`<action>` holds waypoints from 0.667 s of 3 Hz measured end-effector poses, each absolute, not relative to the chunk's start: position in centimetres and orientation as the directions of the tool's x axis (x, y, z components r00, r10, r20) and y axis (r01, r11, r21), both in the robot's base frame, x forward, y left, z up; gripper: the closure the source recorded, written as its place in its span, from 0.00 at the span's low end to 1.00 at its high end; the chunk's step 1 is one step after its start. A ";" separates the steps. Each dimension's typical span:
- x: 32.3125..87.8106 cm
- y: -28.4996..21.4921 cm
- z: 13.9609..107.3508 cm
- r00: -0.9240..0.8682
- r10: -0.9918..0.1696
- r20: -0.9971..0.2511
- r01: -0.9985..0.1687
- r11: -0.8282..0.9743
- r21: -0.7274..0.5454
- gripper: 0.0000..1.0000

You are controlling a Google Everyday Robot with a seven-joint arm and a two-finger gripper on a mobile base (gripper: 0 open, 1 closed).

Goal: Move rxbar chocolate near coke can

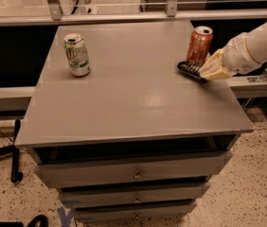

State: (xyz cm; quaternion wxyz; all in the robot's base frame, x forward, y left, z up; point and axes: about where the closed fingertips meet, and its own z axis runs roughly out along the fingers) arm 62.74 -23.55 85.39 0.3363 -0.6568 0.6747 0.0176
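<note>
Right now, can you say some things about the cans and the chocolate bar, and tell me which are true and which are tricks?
1. The rxbar chocolate is right by the bottom of the coke can. True.
2. The gripper is over by the green-and-white can. False: it is on the picture's right, holding the rxbar chocolate next to the coke can.
3. The coke can is lying on its side. False: it stands upright.
4. The two cans stand far apart, near opposite sides of the tabletop. True.
</note>
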 end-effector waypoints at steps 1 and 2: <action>63.2 -24.3 85.5 0.078 -0.884 -0.460 -0.906 0.130 -0.403 0.59; 63.1 -24.5 85.5 0.063 -0.886 -0.460 -0.916 0.131 -0.379 0.36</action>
